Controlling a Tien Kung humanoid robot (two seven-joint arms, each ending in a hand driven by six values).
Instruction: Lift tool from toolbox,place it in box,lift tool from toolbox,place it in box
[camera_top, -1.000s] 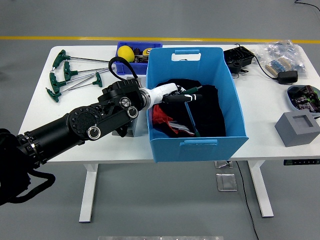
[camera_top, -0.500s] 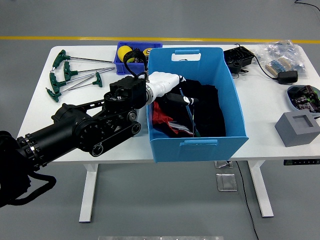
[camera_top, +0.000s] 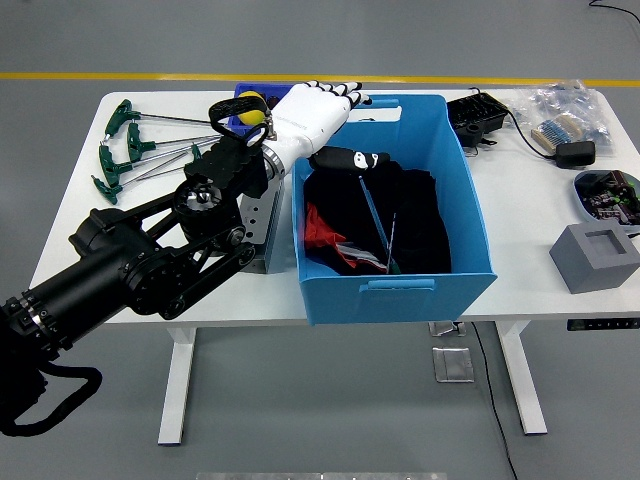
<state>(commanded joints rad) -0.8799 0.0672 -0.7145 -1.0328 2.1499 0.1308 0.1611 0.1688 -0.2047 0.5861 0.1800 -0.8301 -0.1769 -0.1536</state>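
Observation:
My left hand (camera_top: 333, 122) is white with black fingertips. It hovers over the back left rim of the big blue box (camera_top: 470, 215), fingers spread and holding nothing, thumb (camera_top: 349, 160) reaching over the box. Inside the box, on black and red cloth (camera_top: 420, 225), a thin long-shafted tool (camera_top: 377, 226) lies slanted with its green end (camera_top: 392, 266) toward the front. The small dark-blue toolbox (camera_top: 247, 95) stands behind my wrist, holding a yellow item (camera_top: 250, 105); most of it is hidden by the arm.
Several green T-handle keys (camera_top: 128, 150) lie at the table's back left. A grey block (camera_top: 262, 228) sits under my forearm. At the right stand a black device (camera_top: 474, 117), plastic bags (camera_top: 560, 110), a round dish (camera_top: 607, 192) and a grey foam block (camera_top: 592, 256).
My left hand has risen out of the box and swung back toward the toolbox, opening its fingers. The tool it held now lies inside the blue box.

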